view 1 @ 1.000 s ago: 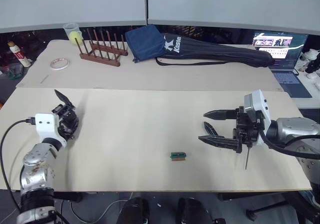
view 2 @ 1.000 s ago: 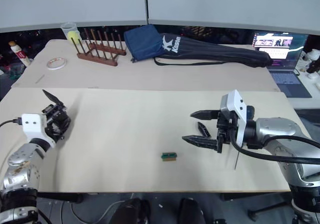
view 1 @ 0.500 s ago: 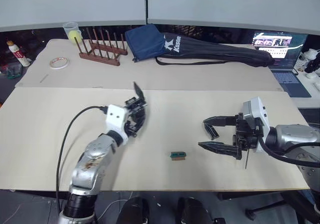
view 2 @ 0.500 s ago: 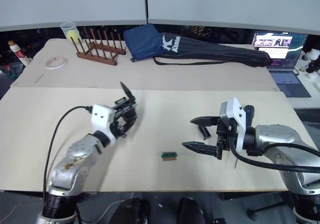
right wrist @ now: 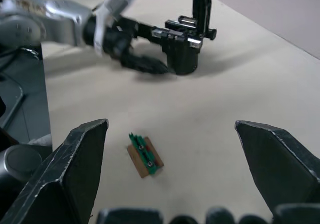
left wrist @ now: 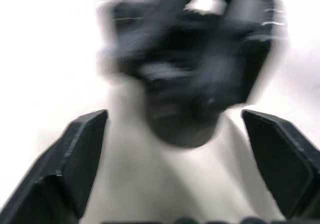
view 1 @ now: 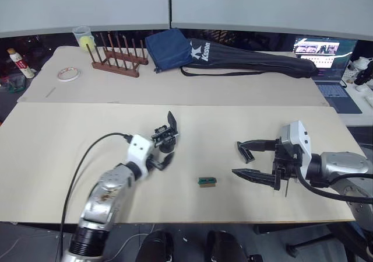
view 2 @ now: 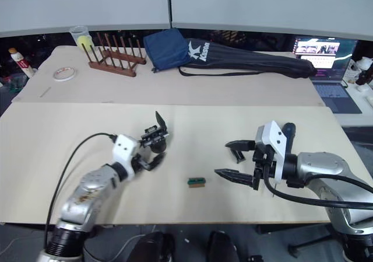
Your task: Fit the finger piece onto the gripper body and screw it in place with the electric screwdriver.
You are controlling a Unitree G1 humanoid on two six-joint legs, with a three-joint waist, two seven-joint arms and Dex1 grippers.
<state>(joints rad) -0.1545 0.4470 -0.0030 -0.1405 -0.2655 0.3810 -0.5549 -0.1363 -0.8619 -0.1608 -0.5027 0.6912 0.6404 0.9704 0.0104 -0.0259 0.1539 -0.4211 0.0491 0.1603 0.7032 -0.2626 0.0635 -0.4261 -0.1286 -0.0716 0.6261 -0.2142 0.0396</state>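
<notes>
- Rear worktop, far left: red-capped bottle [view 1: 15, 60], roll of white tape [view 1: 69, 74], clear plastic cup holding something yellow [view 1: 84, 38], then a brown wooden rack of upright pegs [view 1: 119, 56].
- Further right on the rear worktop: dark blue fabric pouch [view 1: 169, 49] touching a long black zipped bag with white lettering [view 1: 250, 61]; open laptop with lit screen [view 1: 322, 54] at the far right.
- Front pale beige worktop [view 1: 70, 151]: left gripper [view 1: 166, 151] sits left of centre, reaching in from the near edge, black cable trailing from its white wrist.
- Left gripper's two black fingers stand wide apart; the chunky black gripper body with round barrel base and one pointed upright finger [right wrist: 185, 48] sits just ahead of them, base on the worktop. One fingertip [right wrist: 150, 64] is touching or nearly touching the barrel; cannot tell whether it is gripped.
- Small green rectangular block on a brown backing [view 1: 207, 182] lies flat near the front edge, between the two grippers, apart from both.
- Right gripper [view 1: 246, 160] sits right of centre, pointing toward the left gripper, fingers spread wide with nothing between them.
- Small black plastic wedge, the finger piece [view 1: 245, 153], lies on the worktop just beside the right gripper's far finger; contact cannot be judged.
- Thick black electric screwdriver: only its thin silver bit [view 1: 287, 188] is clear, pointing down beside the right wrist; its body is mostly hidden.
</notes>
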